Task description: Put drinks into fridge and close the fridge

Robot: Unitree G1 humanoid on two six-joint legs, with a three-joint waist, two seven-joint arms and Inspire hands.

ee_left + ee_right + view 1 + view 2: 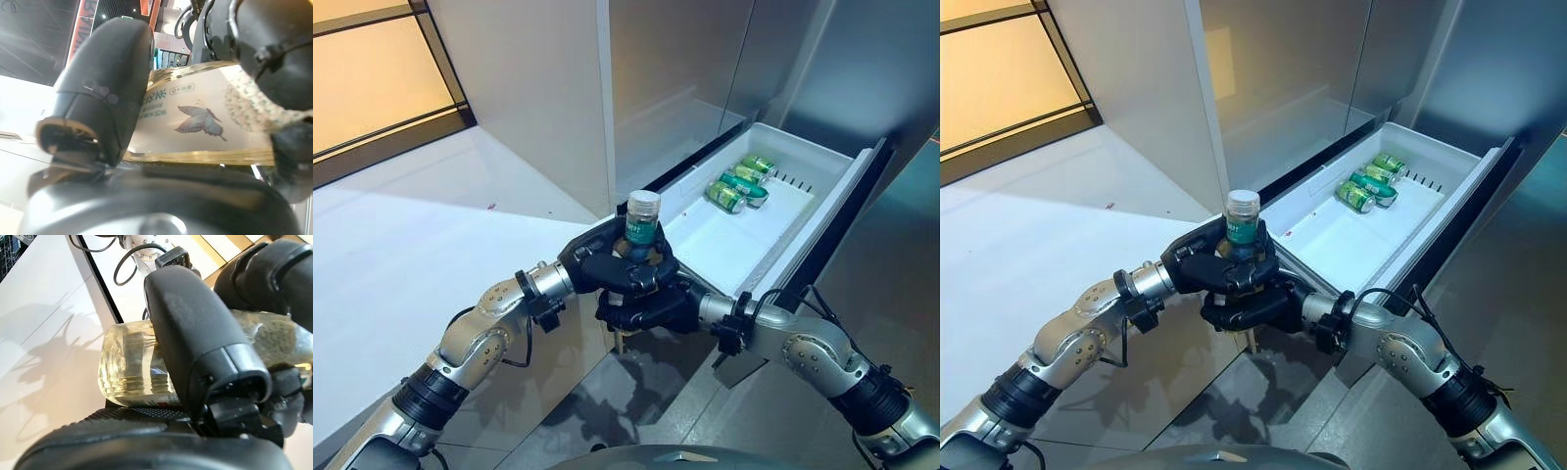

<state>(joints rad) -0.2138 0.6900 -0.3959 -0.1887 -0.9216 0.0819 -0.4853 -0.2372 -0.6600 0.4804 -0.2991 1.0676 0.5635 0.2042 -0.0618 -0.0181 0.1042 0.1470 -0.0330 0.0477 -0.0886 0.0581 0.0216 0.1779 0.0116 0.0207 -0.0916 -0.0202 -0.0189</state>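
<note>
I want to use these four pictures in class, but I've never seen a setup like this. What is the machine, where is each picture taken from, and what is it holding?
This is a humanoid robot with two silver-grey arms ending in dark hands. The two wide pictures come from cameras in its head, looking down. The two close-ups come from cameras on its wrists.

Both hands grip one drink bottle, held upright: the left hand wraps it higher up, the right hand lower down. The left wrist view shows its butterfly label; the right wrist view shows its clear base.

Just beyond the hands is an open white fridge drawer. At its far end lie green cans on their sides.
</note>
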